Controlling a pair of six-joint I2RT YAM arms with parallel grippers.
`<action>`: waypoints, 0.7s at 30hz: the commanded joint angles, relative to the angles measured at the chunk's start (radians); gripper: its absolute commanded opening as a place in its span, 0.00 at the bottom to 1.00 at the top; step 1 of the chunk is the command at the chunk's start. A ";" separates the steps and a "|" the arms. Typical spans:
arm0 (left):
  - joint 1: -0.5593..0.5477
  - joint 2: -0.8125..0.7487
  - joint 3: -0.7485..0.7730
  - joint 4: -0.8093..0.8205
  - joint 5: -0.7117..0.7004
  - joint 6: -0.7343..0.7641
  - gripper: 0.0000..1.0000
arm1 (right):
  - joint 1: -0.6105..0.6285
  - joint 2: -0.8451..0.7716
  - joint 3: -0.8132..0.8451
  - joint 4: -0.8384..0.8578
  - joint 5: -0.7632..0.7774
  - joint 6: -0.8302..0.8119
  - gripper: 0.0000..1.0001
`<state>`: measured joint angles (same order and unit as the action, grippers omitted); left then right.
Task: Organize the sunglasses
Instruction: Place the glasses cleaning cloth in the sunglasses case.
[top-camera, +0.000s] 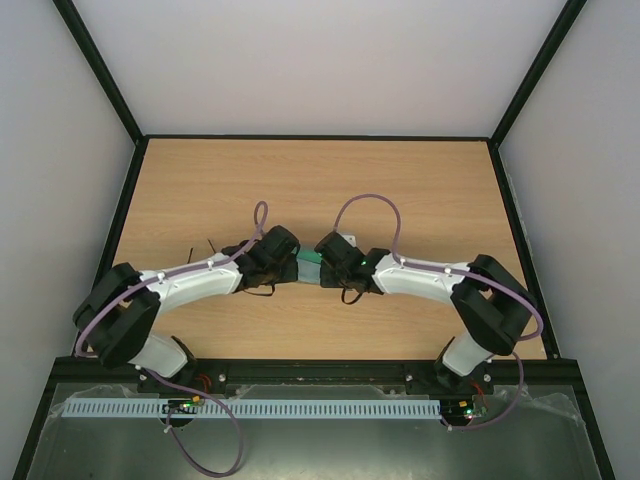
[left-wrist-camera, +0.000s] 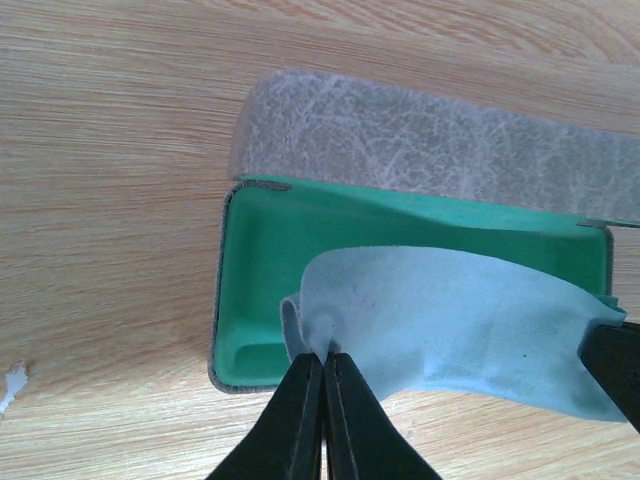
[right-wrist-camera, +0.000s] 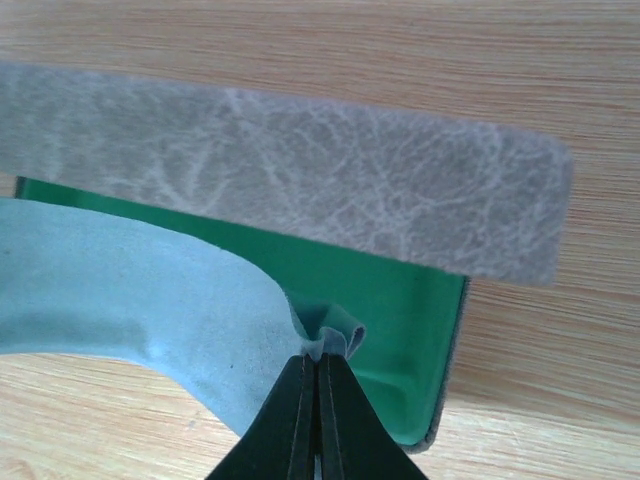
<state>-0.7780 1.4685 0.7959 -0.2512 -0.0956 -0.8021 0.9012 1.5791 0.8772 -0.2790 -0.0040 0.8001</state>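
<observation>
The grey case (left-wrist-camera: 430, 140) lies open, its green lining (left-wrist-camera: 258, 250) facing up. The light blue-grey cloth (left-wrist-camera: 450, 320) is draped over the case's near rim. My left gripper (left-wrist-camera: 324, 355) is shut on the cloth's left corner. My right gripper (right-wrist-camera: 318, 352) is shut on the cloth's (right-wrist-camera: 130, 290) right corner, over the lining (right-wrist-camera: 400, 300). In the top view the two grippers meet over the case (top-camera: 311, 262) at the table's middle. Two thin black stalks (top-camera: 200, 248) stick out behind my left arm; they look like the sunglasses' arms. The lenses are hidden.
The wooden table (top-camera: 320, 180) has a black frame and white walls around it. The case's lid (right-wrist-camera: 280, 190) stands open on the far side. Both arms arch inward across the near half of the table.
</observation>
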 joint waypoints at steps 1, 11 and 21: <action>0.013 0.028 0.018 0.024 -0.004 0.025 0.02 | -0.013 0.028 0.029 0.015 0.009 -0.019 0.01; 0.029 0.082 0.026 0.053 -0.001 0.041 0.02 | -0.028 0.066 0.048 0.018 0.019 -0.029 0.01; 0.043 0.124 0.026 0.075 0.008 0.051 0.02 | -0.032 0.089 0.044 0.027 0.018 -0.032 0.01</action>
<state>-0.7460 1.5654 0.8005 -0.1921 -0.0910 -0.7673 0.8761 1.6550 0.9104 -0.2638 -0.0067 0.7780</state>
